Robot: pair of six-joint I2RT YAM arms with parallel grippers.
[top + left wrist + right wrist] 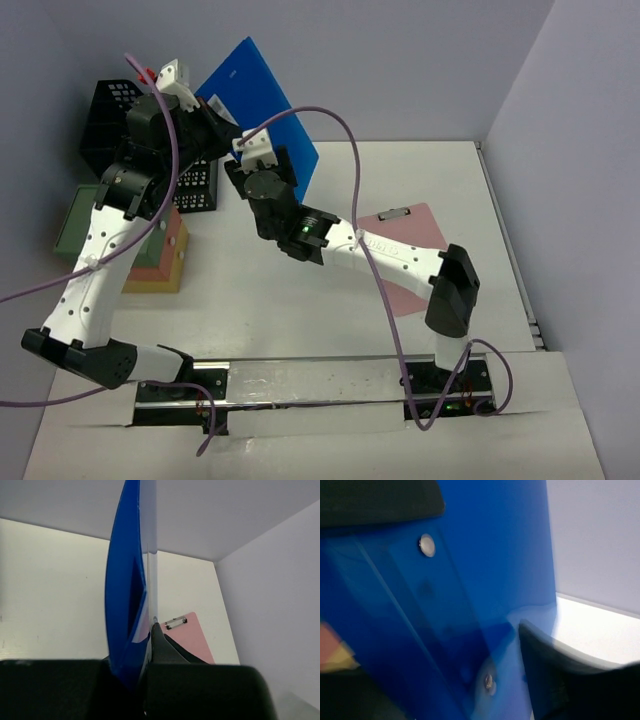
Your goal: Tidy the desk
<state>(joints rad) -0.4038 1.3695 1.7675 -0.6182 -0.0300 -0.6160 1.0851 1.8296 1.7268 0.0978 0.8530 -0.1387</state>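
A blue clipboard (262, 105) stands upright, tilted, above the back left of the white desk (300, 310). My left gripper (215, 118) is shut on its lower left edge. In the left wrist view the clipboard (125, 595) shows edge-on between the jaws of the left gripper (149, 626). My right gripper (247, 165) is right at the board's lower edge. In the right wrist view the blue board (470, 580) fills the frame. One dark finger (560, 680) shows at the right, with the jaws wide apart. A pink clipboard (412, 250) lies flat on the desk at the right.
A black mesh organizer (120, 120) stands at the back left, with a smaller mesh bin (196, 187) beside it. A stack of green, pink and yellow drawers stands at the left edge. Lavender walls close the back and right sides. The pink clipboard also shows in the left wrist view (192, 640).
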